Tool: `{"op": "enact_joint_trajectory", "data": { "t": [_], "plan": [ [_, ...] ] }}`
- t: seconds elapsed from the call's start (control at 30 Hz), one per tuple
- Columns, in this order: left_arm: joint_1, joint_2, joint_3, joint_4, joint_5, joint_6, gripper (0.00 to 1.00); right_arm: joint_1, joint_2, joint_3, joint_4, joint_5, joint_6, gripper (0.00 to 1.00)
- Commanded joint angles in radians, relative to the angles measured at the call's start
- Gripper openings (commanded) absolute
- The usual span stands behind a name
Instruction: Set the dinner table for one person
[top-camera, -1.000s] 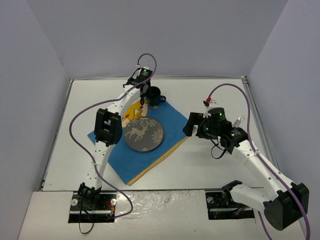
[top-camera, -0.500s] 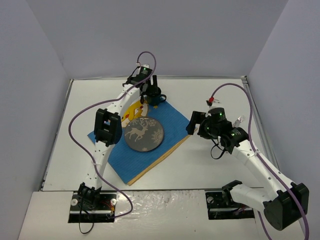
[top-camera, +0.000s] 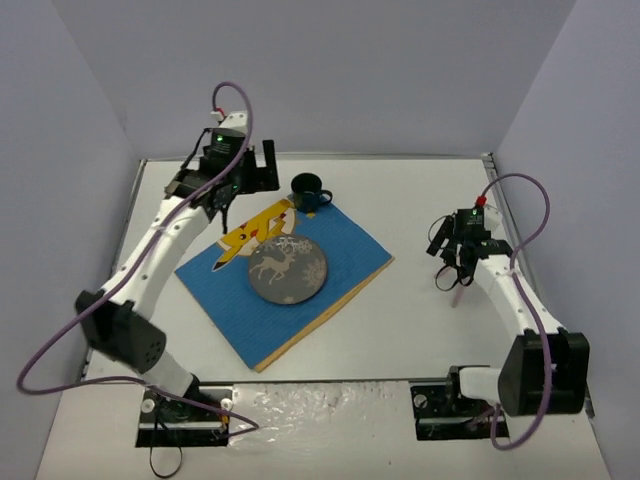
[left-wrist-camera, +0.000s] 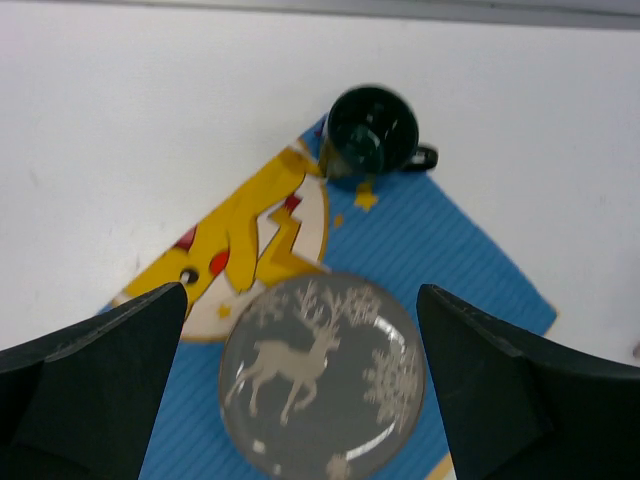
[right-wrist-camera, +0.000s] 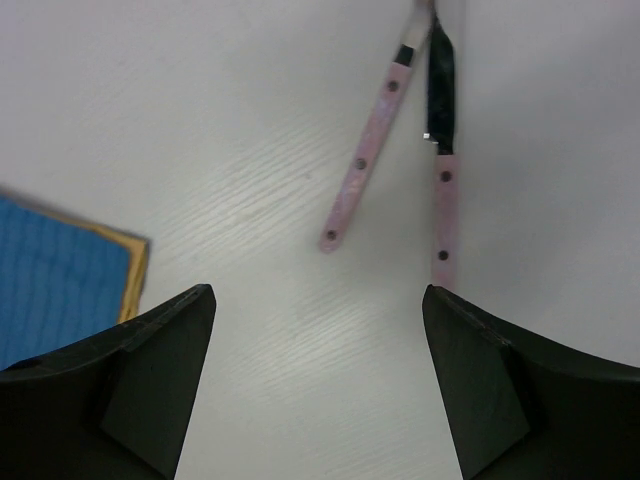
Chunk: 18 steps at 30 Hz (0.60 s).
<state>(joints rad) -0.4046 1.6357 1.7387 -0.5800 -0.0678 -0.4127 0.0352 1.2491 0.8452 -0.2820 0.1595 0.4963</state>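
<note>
The dinner table (top-camera: 420, 320) filled the middle of the top view, white around a blue placemat (top-camera: 350, 245) that lay left of centre. On the placemat sat a grey reindeer plate (top-camera: 288, 268), and a dark mug (top-camera: 308, 190) stood at the mat's upper corner. My left gripper (left-wrist-camera: 302, 288) hung at the upper left, near the mug, jaws spread wide and holding nothing. My right gripper (right-wrist-camera: 317, 290) hovered at the right of the frame, equally wide and empty, near two pink-handled utensils (right-wrist-camera: 365, 150) lying on the table. I could not tell what kind they were.
</note>
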Motion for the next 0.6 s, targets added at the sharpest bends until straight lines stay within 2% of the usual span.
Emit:
{"op": "enact_joint_trajectory", "data": {
  "t": [0.0,0.1,0.2,0.33,0.47,0.57],
  "plan": [
    [0.006,-0.279,-0.322,0.036,0.014,0.022,0.97,-0.108,0.055,0.0,0.014,0.045,0.031,0.77],
    [0.009,-0.458,-0.531,0.01,-0.026,0.026,0.97,-0.147,0.096,-0.04,0.049,0.037,0.061,0.74],
    [0.016,-0.569,-0.67,-0.023,-0.076,0.038,0.97,-0.175,0.131,-0.079,0.091,0.022,0.081,0.71],
    [0.032,-0.681,-0.788,-0.023,-0.136,0.064,0.97,-0.198,0.188,-0.095,0.136,0.01,0.08,0.67],
    [0.044,-0.732,-0.852,0.012,-0.187,0.08,0.97,-0.207,0.243,-0.098,0.164,0.006,0.077,0.61],
    [0.045,-0.735,-0.877,0.043,-0.197,0.091,0.97,-0.221,0.281,-0.108,0.183,-0.029,0.066,0.53]
  ]
}}
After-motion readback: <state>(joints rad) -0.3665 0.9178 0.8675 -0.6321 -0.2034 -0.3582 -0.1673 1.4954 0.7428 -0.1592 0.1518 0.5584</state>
